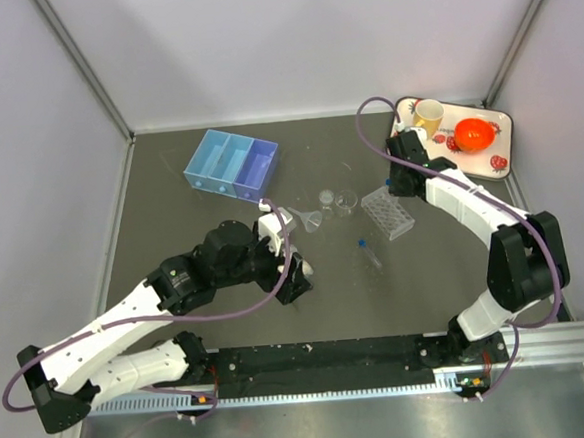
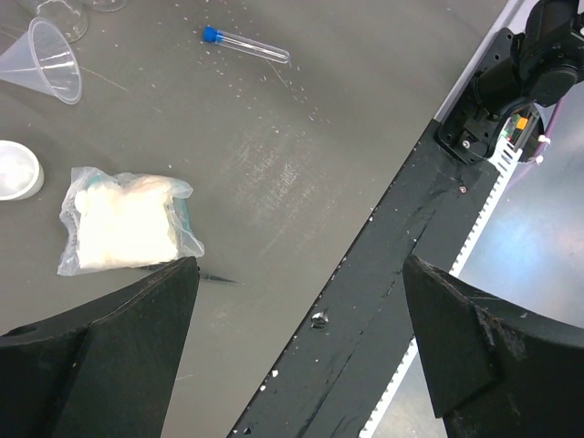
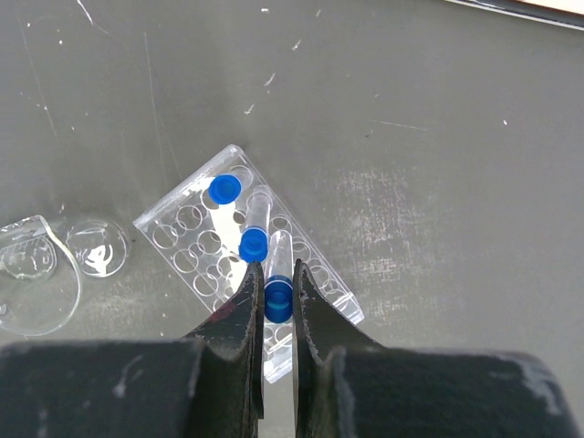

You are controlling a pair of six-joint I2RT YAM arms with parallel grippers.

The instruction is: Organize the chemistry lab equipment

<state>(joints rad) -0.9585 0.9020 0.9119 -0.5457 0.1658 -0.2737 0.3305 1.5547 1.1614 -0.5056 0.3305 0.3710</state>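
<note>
Here the right gripper is clamped on a blue-capped tube at the far half of the clear rack, low in the middle of the right wrist view. Two other capped tubes stand in holes just above it in the frame. Whether the held tube reaches the bottom of its hole cannot be told from this angle, so the step in hand, as I judge it, is finishing the insertion. Doing it well means keeping the tube in line with the hole and pressing straight down with no sideways push, since the light rack would probably slide or tip. The fingers should then part only a little before lifting straight up, because the neighbouring cap sits just beside one fingertip. In the top view the rack lies right of centre with a loose tube just below and to the left of it, and that one likely comes next. The left gripper is spread wide and empty, with the bag of white material at the left of its view, just beyond one finger. It is best left waiting until the right arm is clear.
</note>
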